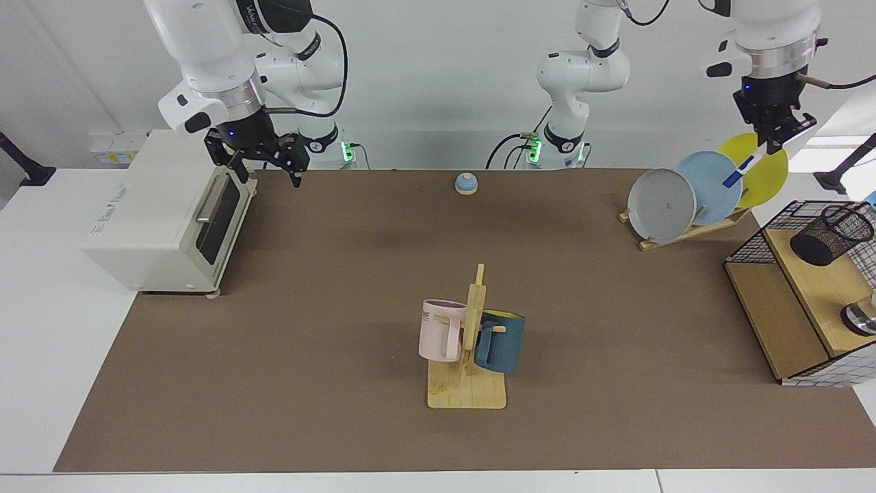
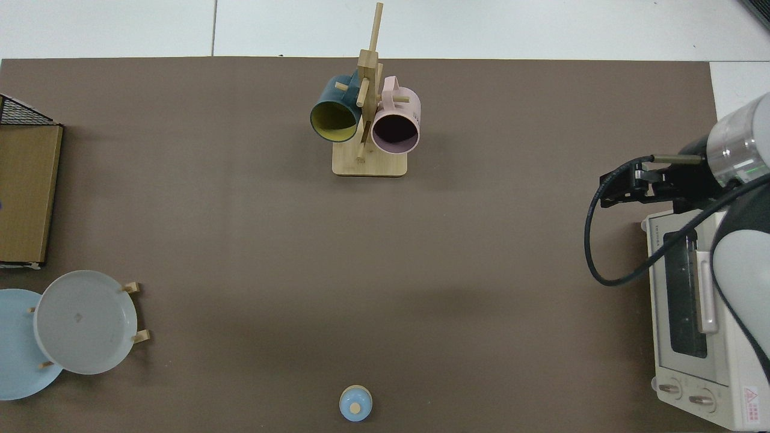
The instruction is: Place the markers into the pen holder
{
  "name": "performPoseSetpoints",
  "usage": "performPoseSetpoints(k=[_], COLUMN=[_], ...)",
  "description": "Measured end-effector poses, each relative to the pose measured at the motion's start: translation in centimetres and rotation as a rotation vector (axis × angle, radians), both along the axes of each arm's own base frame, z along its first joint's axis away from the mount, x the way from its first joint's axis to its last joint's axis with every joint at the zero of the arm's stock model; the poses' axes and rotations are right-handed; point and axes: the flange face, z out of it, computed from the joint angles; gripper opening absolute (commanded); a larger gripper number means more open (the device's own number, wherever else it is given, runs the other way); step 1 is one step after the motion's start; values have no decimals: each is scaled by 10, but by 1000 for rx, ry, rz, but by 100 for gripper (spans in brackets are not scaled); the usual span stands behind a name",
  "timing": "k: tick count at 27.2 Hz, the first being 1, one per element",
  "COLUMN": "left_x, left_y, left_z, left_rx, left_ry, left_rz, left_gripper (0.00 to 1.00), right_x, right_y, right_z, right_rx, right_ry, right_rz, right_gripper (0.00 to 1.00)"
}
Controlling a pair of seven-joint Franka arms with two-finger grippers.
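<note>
While the right arm waits at the facing view's left, its right claw (image 1: 263,164) hangs with fingers spread wide just above the front top edge of the boxy cream toaster oven (image 1: 161,216) on the bench (image 1: 328,287). Mid-bench stands a light wooden mug tree (image 1: 469,356) carrying a pale pink mug (image 1: 441,330) and a dark teal mug (image 1: 499,341), with a small round blue-topped bell (image 1: 466,183) at the far edge. Farther right, the left claw (image 1: 772,140) is raised in front of the yellow plate (image 1: 759,171) of a plate rack, clamped on the slim white marker with blue cap (image 1: 742,171), which slants downward. The small black wire-mesh pen holder (image 1: 830,235) lies tilted on the wooden shelf (image 1: 821,287) at the far right, apart from the marker.
</note>
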Motion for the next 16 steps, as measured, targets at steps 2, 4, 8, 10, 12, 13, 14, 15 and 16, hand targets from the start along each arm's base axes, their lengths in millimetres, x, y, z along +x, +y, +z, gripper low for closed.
performPoseSetpoints(k=[2, 4, 8, 10, 12, 13, 14, 15, 16], left_x=[2, 3, 3, 3, 3, 4, 4, 4, 5], left_y=[16, 29, 45, 47, 46, 46, 45, 45, 45], left_z=[2, 4, 5, 5, 5, 5, 5, 5, 5], left_rx=[8, 16, 27, 30, 31, 32, 34, 35, 36], left_ry=[8, 17, 43, 55, 61, 64, 66, 66, 65], left_rz=[-36, -71, -124, -140, -152, -159, -165, -172, -177], left_gripper=[0, 0, 0, 0, 0, 0, 0, 0, 0], right_x=[0, 0, 0, 0, 0, 0, 0, 0, 0], right_y=[0, 0, 0, 0, 0, 0, 0, 0, 0], right_z=[0, 0, 0, 0, 0, 0, 0, 0, 0], right_rx=[0, 0, 0, 0, 0, 0, 0, 0, 0], right_ry=[0, 0, 0, 0, 0, 0, 0, 0, 0], right_rz=[0, 0, 0, 0, 0, 0, 0, 0, 0], right_gripper=[100, 100, 100, 100, 100, 100, 100, 100, 100])
